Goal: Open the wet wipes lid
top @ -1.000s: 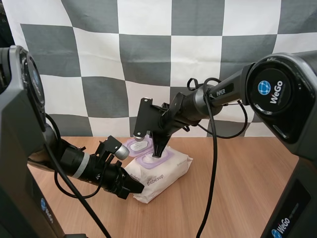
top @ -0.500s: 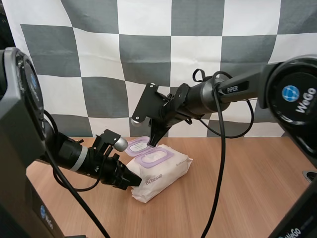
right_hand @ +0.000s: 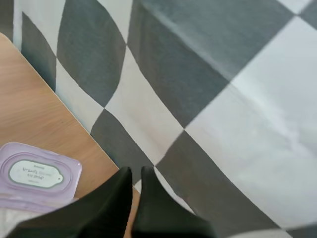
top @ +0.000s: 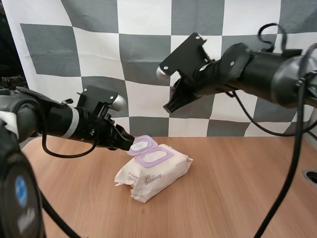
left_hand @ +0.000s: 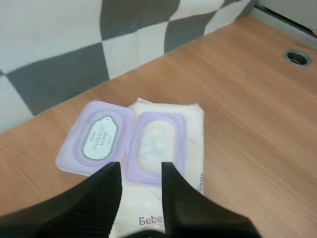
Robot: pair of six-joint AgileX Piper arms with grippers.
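The white pack of wet wipes (top: 154,172) lies in the middle of the wooden table, its purple lid (top: 142,145) flipped open to the rear left of the purple-rimmed opening (top: 155,157). My left gripper (top: 130,144) hovers just left of the lid. In the left wrist view its fingers (left_hand: 106,191) stand apart, open and holding nothing, above the pack (left_hand: 190,144) and the open lid (left_hand: 96,139). My right gripper (top: 170,107) hangs high above the pack, clear of it. Its fingers (right_hand: 119,196) lie close together, shut on nothing, over the lid (right_hand: 34,171).
Bare wooden table (top: 237,198) surrounds the pack on all sides. A round metal hole (top: 312,176) sits at the table's far right edge, also seen as a metal ring (left_hand: 298,57) beyond the pack.
My right gripper has lifted up and to the right, away from the pack's opening. My left gripper has risen from the pack's front left end to beside the open lid.
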